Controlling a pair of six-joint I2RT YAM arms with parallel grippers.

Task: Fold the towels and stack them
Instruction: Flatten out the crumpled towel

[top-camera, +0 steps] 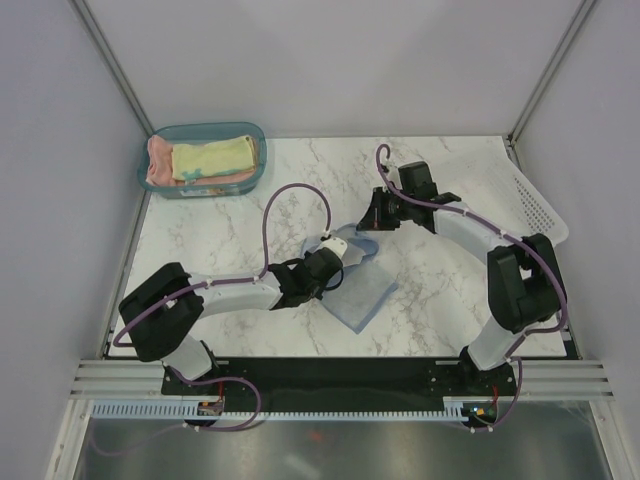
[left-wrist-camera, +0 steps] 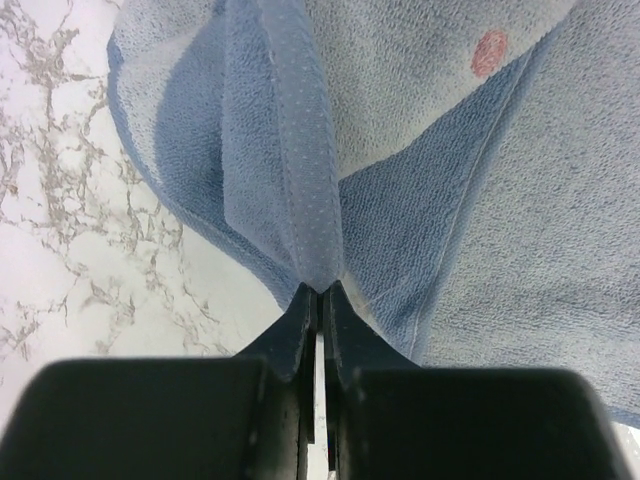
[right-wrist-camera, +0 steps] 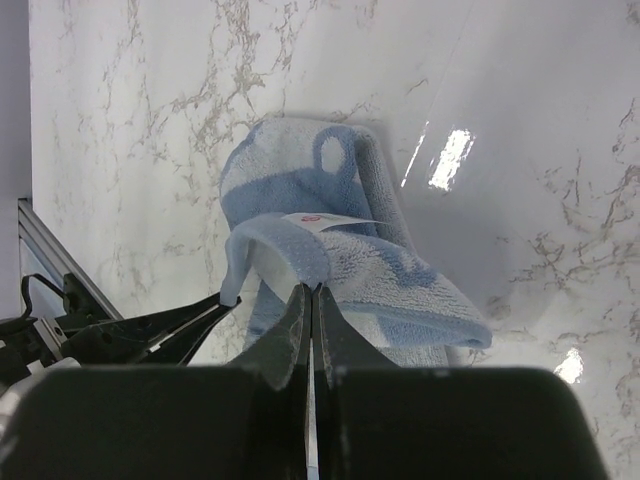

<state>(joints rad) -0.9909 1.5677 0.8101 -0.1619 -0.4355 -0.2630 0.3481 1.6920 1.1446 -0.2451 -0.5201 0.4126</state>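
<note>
**Both hands pinch one edge of the small blue towel**

The small light blue terry-cloth towel [top-camera: 358, 290] is in the middle of the white marble-pattern surface [top-camera: 450, 300]. Its far edge is lifted and its near part rests on the surface, toward the arm bases.

The left hand [left-wrist-camera: 318, 292] is clenched on a stitched hem, w/ only thin cloth betw. the fingers. The right hand [right-wrist-camera: 312, 290] is clenched too, on a nearby corner just below a small white label [right-wrist-camera: 322, 217] w/ a red mark. In the top view both hands are near each other at this far edge.

Two grips on one edge probably serve the fold: the arms can pull the edge straight and carry it over the resting part. One grip alone would let the cloth sag. The cloth looks bunched and rolled betw. the hands, so it likely needs spreading first.

The large salmon-pink towel [top-camera: 158, 160] and the pale yellow towel [top-camera: 213, 158] w/ teal print lie folded in the teal plastic bin [top-camera: 200, 188] at the far left, yellow on pink, well apart from the blue one. This is presumably the stack to join. A white perforated basket [top-camera: 535, 200] stands at the right edge.
</note>
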